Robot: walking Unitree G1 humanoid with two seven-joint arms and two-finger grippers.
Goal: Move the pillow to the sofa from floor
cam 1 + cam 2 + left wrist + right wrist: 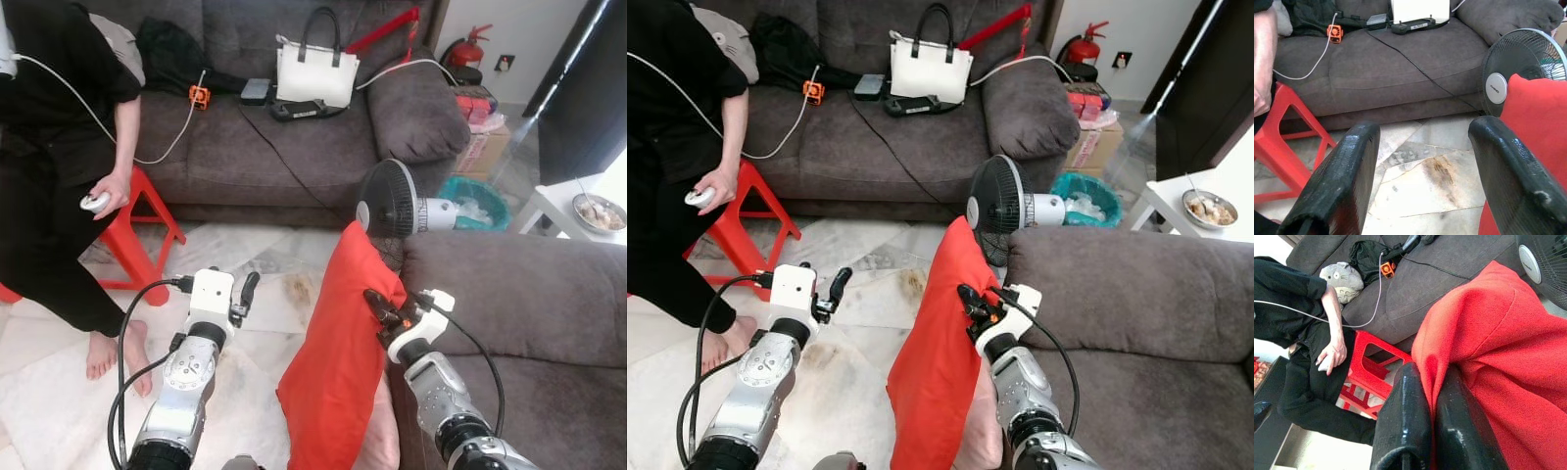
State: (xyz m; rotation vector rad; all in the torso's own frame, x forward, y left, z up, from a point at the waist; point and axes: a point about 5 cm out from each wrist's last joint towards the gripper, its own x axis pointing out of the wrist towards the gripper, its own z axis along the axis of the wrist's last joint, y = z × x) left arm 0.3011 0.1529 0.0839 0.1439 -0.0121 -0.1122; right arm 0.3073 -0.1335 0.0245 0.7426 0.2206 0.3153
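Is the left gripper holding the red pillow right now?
No, the left gripper is open over bare floor, with the red pillow off to one side and pinched by the right gripper instead.

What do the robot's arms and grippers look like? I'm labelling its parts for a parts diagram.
Both arms are silver metal with rounded, ribbed joint housings. The left gripper has a boxy white wrist block, a black cable looping along the arm, and two long black fingers with a worn, glossy surface. The right gripper has a white wrist housing, a black cable, small orange-red details near the base, and black fingers.
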